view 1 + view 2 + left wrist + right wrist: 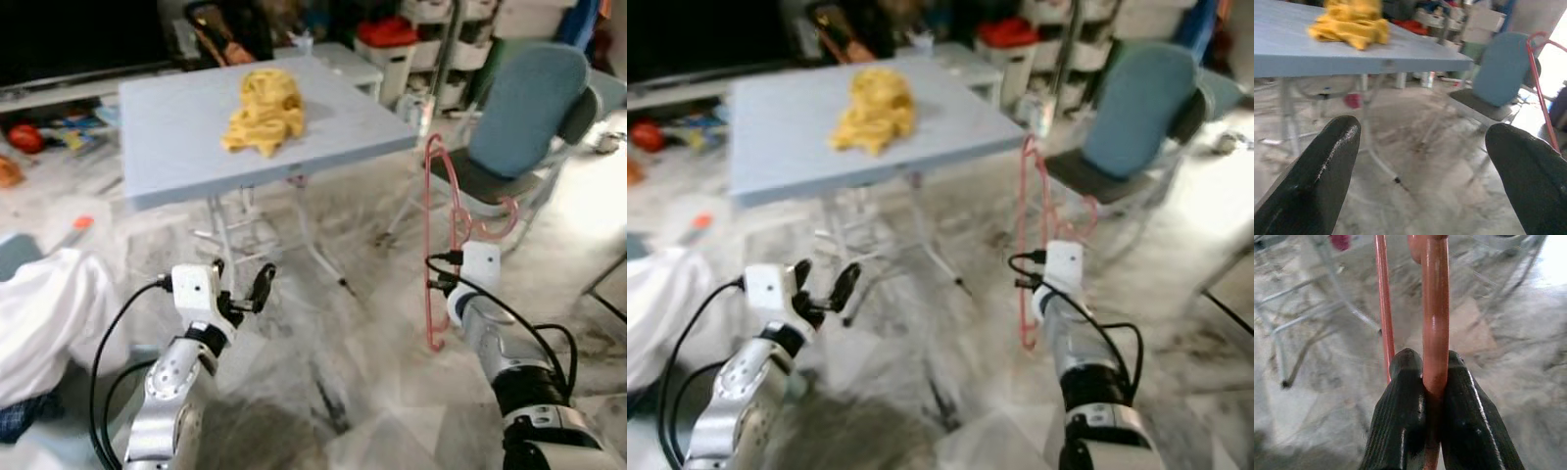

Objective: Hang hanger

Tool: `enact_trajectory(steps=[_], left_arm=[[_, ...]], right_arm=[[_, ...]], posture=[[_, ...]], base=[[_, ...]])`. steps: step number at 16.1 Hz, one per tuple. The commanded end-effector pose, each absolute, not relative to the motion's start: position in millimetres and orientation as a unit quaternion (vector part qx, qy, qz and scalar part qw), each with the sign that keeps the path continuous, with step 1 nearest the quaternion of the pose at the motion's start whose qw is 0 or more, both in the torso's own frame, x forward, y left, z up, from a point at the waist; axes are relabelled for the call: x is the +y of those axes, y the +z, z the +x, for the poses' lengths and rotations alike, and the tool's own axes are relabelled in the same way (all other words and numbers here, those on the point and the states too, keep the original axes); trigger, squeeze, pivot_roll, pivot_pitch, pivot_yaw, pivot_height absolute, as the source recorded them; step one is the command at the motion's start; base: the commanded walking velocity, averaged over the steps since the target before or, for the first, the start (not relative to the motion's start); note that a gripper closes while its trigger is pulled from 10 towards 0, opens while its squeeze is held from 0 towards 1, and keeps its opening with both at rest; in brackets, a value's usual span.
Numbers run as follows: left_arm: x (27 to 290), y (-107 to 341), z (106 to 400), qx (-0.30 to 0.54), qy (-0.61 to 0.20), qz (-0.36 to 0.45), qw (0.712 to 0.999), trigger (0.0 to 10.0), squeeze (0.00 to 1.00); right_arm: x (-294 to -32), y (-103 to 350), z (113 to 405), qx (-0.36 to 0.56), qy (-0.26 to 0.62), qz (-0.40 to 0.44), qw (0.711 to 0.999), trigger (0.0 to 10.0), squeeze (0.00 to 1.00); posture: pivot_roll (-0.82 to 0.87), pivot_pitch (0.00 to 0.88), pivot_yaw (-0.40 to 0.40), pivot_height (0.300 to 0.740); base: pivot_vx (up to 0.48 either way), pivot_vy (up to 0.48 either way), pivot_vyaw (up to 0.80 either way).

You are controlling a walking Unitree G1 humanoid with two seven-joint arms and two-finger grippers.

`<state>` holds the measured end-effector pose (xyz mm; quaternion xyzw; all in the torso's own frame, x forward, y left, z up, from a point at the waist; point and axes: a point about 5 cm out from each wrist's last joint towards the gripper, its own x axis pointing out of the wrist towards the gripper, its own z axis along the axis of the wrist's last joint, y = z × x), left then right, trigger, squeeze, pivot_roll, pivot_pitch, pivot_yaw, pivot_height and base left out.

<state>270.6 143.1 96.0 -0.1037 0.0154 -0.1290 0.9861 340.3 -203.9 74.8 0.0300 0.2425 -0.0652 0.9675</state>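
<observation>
Silver arms, white wrist blocks, looping black cables, matte black tool fingers (pixel 1322 181).

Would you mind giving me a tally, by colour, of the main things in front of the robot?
Pink: 1, the hanger, held upright in the right end effector.
Yellow: 1, the crumpled cloth.
Light blue: 2, the folding table and the chair.
White: 1, the bundle of fabric on the floor.
Total: 5.

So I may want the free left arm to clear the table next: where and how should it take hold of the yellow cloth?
Grip the top of the yellow cloth, coming from above: it sits crumpled in a raised heap on the light blue table, so its upper folds probably offer loose bunches to pinch. The left gripper, jaws open, is above tabletop height.
</observation>
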Motion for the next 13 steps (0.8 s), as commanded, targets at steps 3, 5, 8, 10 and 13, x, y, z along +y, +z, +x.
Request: enact_trajectory(steps=[3, 5, 8, 10, 13], left_arm=[[149.4, 98.5, 272.8, 0.015, -0.121, -0.099, 0.988, 10.0, 0.00], [150.1, 98.4, 273.0, 0.016, -0.120, -0.099, 0.988, 10.0, 0.00], [149.1, 97.0, 272.6, 0.019, -0.124, -0.100, 0.987, 10.0, 0.00], [143.6, 100.5, 274.5, 0.021, -0.132, -0.102, 0.986, 10.0, 0.00], [142.7, 99.9, 276.8, 0.029, -0.136, -0.096, 0.986, 10.0, 0.00]], right_arm=[[-200.2, 84.6, 346.0, 0.228, -0.061, 0.029, 0.971, 10.0, 0.00], [-201.5, 83.7, 345.2, 0.231, -0.066, 0.026, 0.970, 10.0, 0.00], [-202.1, 81.8, 343.9, 0.236, -0.073, 0.027, 0.969, 10.0, 0.00], [-202.6, 80.6, 343.2, 0.241, -0.078, 0.025, 0.967, 10.0, 0.00], [-203.0, 77.7, 342.2, 0.249, -0.082, 0.022, 0.965, 10.0, 0.00]], posture=[[-0.06, 0.000, -0.014, 0.740], [-0.06, 0.000, -0.014, 0.740], [-0.06, 0.000, -0.014, 0.740], [-0.06, 0.000, -0.013, 0.740], [-0.06, 0.000, -0.008, 0.740]], base=[[0.420, 0.000, -0.80], [0.420, 0.000, -0.80], [0.420, 0.000, -0.80], [0.416, 0.124, -0.80], [0.383, 0.289, -0.79]])
